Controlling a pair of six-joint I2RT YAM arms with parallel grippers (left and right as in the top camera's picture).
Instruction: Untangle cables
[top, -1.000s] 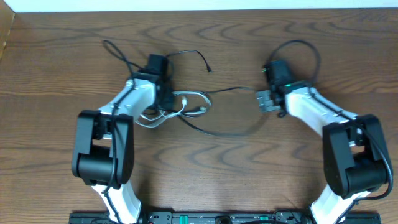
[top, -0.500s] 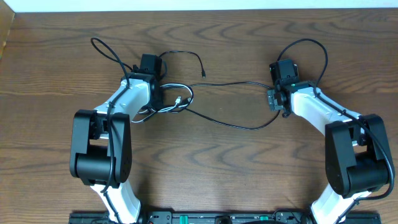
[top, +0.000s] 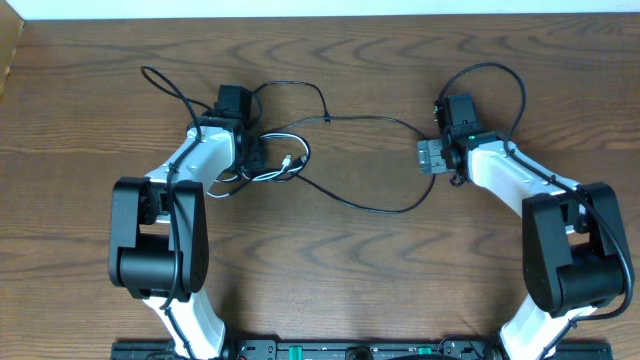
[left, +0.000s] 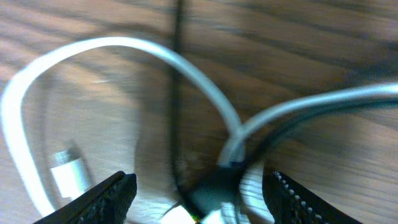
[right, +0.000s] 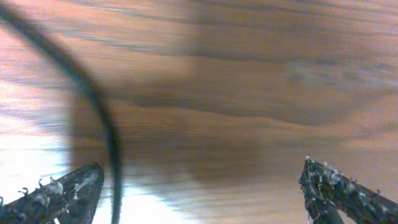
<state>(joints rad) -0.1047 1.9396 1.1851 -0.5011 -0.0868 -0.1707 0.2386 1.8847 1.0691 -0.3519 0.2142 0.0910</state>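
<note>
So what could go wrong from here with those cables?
The left gripper straddles the white cable and a black cable right where they cross; closing there could pinch both and tighten the tangle. In the open right gripper, a black strand lies far to one side, not centred, so a grasp might miss or let it slip.

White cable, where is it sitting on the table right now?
In the overhead view the white cable lies left of centre, looped at the jaws of the left gripper. A black cable crosses it there.
</note>
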